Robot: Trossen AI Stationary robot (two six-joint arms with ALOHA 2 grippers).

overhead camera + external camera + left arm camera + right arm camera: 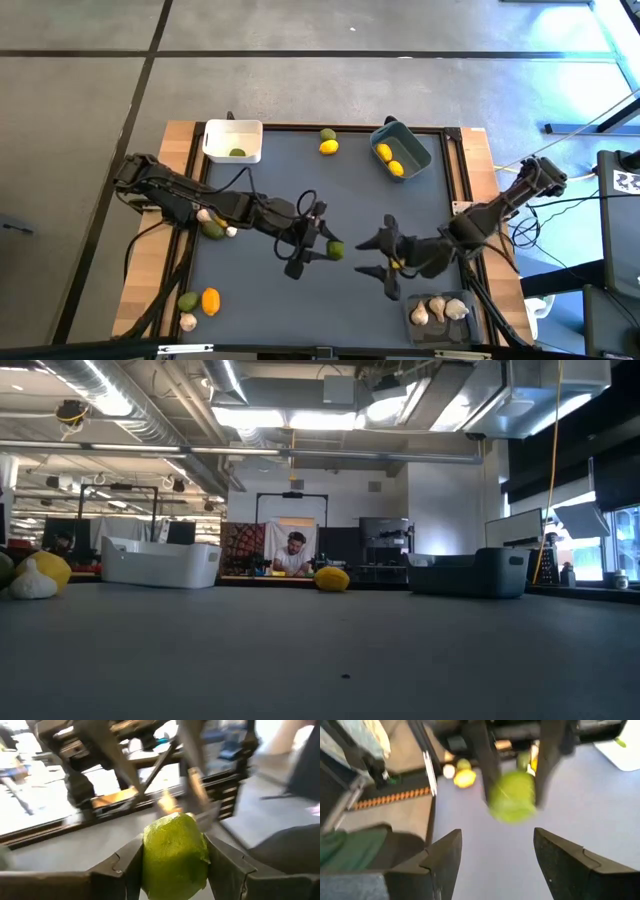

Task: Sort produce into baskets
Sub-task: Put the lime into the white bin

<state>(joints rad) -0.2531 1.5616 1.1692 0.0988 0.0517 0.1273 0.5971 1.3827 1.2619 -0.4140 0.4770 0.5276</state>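
Note:
My left gripper [322,247] reaches in from the table's left and is shut on a green roundish fruit [334,249] over the middle of the dark mat. My right gripper [368,256] stands open just right of that fruit, pointing at it; in the right wrist view the fruit [512,797] hangs ahead of the open fingers, apart from them. The white basket [233,128] at the far left holds one green fruit. Two yellow fruits lie in the blue-grey basket [418,152] at the far right. Garlic bulbs lie in the clear basket [412,318] at the near right. My left gripper pinches the green fruit by two opposite sides [150,860] between its two fingers [127,865]. The fingers come nearly level from the table's left, slanting a little down. The fruit is lifted clear of the mat.
A green fruit [327,134] and a yellow fruit [328,148] lie loose at the far middle. Garlic and a green fruit [213,229] lie under my left arm. A green fruit [188,300], an orange one [210,300] and a garlic bulb [188,321] lie near left.

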